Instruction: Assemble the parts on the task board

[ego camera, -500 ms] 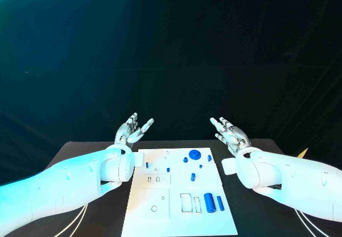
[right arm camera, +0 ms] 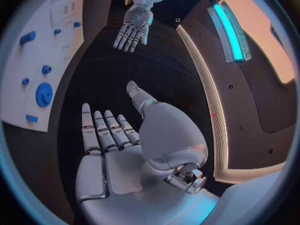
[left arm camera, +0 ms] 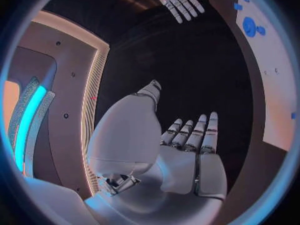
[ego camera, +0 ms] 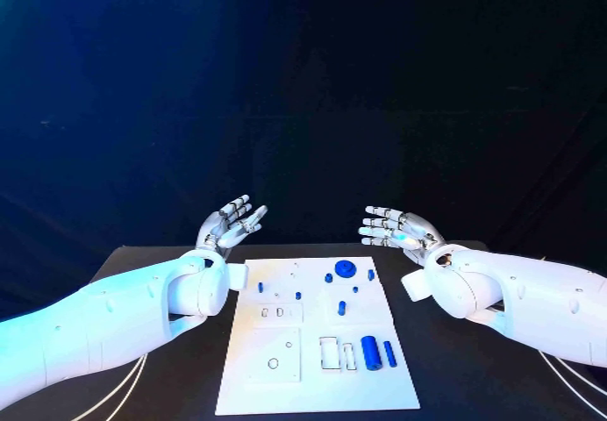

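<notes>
The white task board [ego camera: 317, 390] lies in the middle of the black table. Small blue parts sit on it: a round disc [ego camera: 343, 268] at the far end, a thick cylinder [ego camera: 371, 353] and a thin pin [ego camera: 389, 353] near the front right, and several little pegs between. My left hand [ego camera: 232, 219] hovers open above the board's far left corner, fingers apart. My right hand [ego camera: 396, 230] hovers open above the far right corner, holding nothing. The left wrist view shows my left hand [left arm camera: 187, 150], the right hand [left arm camera: 174, 0] and the board [left arm camera: 269, 85]. The right wrist view shows my right hand [right arm camera: 119, 145], the left hand [right arm camera: 132, 32] and the disc [right arm camera: 44, 94].
Black table [ego camera: 165, 263] surrounds the board on both sides, with a dark curtain behind. White cables [ego camera: 133, 386] run along the table near my left arm. Empty slots [ego camera: 329, 355] lie in the board's front half.
My right hand has turned inward, so its fingers now point toward the left hand. The left hand has stayed at about the same height. The parts lie as before.
</notes>
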Robot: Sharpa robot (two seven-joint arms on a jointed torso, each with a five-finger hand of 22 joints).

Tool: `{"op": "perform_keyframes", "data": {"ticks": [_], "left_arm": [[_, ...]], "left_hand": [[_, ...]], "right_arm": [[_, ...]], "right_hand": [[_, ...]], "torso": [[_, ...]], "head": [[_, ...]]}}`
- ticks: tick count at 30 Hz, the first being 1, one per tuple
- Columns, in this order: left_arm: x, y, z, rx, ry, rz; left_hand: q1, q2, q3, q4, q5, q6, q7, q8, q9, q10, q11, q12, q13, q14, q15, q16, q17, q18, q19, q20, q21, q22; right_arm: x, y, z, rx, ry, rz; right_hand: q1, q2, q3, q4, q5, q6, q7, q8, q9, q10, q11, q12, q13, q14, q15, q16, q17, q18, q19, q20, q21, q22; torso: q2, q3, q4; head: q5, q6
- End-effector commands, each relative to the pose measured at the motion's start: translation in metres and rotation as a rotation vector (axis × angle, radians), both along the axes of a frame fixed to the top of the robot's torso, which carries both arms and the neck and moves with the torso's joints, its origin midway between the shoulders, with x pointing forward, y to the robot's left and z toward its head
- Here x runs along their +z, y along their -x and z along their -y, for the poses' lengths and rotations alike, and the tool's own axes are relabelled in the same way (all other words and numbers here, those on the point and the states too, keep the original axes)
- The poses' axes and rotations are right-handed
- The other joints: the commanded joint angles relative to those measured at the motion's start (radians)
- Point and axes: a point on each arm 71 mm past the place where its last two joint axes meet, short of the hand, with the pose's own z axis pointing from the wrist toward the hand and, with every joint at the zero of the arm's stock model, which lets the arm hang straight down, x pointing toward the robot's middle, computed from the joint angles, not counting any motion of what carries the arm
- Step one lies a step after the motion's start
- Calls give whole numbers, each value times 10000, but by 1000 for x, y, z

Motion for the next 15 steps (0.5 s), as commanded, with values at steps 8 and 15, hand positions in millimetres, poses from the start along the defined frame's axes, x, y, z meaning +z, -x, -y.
{"op": "perform_keyframes", "data": {"ticks": [8, 15], "left_arm": [[12, 8, -4, -1442, -495, 743], [29, 17, -4, -2313, -1004, 1077]], "left_hand": [[614, -99, 598, -328, -2, 4947, 942, 2233, 1252, 6514, -376, 1527, 535, 4916, -1350, 2619, 1919, 867, 4338, -618, 2023, 628], [686, -524, 1194, -301, 0, 5515, 815, 2634, 1732, 7509, -635, 1761, 704, 5586, -1675, 3649, 2898, 844, 5039, -988, 2680, 906]], "right_arm": [[16, -6, 0, 959, 4319, 3349], [28, -8, -12, 2055, 6421, 4360]], "right_hand": [[641, -544, 625, -524, 385, 4042, 1115, 1357, 752, 4747, -384, 379, 150, 4902, -632, 1373, 670, 532, 3963, -334, 1327, 291], [823, -1157, 799, -517, 1202, 5048, 774, 1306, 647, 5819, -755, 131, 179, 6377, -1179, 1501, 952, 495, 5505, -1000, 2490, 822]], "torso": [[181, -33, 10], [510, -54, 95]], "head": [[-68, -161], [-154, -103]]}}
